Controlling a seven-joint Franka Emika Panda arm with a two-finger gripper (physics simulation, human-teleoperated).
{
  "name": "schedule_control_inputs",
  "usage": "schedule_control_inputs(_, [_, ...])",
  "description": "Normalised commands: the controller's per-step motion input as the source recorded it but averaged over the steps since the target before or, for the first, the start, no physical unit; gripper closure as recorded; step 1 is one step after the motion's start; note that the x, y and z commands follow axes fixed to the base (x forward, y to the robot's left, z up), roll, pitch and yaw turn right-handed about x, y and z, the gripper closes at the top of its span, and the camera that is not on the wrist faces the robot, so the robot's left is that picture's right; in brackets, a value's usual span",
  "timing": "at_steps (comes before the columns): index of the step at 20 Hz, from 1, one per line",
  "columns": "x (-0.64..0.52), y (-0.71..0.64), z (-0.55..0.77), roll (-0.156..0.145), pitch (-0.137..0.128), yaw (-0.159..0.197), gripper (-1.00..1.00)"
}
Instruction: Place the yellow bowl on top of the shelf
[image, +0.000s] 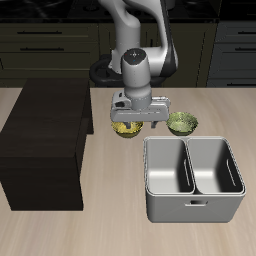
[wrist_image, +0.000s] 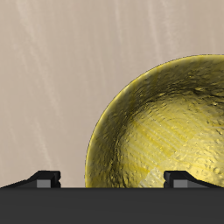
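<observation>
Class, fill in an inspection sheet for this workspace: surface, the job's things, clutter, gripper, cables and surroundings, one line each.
Surface: pale wooden table, no spills seen.
Job's things: yellow bowl sits on the table beside the shelf, not on it; the shelf is a dark box with a flat top that has nothing on it.
Clutter: olive-green bowl behind the grey bin, which has two compartments, both looking empty.
Gripper: gripper hangs directly above the yellow bowl; the wrist view shows the fingertips spread apart with the bowl below, nothing held, jaws open.
Cables: nothing seen.
Surroundings: dark cabinets with drawers behind the table; the robot's base stands at the table's back.
</observation>
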Motion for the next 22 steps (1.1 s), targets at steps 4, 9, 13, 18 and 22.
schedule_control_inputs(4, [-0.05, -0.05, 0.05, 0.01, -0.008, -0.01, 1.0])
schedule_control_inputs(9, [-0.02, -0.07, 0.14, -0.005, -0.022, 0.015, 1.0])
schedule_control_inputs(13, [0.01, -0.1, 0.2, -0.015, -0.009, -0.002, 1.0])
schedule_control_inputs(18, [0.0, -0.05, 0.25, -0.009, -0.028, 0.02, 1.0])
schedule_control_inputs(22, [-0.03, -0.02, 0.41, -0.004, -0.059, 0.017, 1.0])
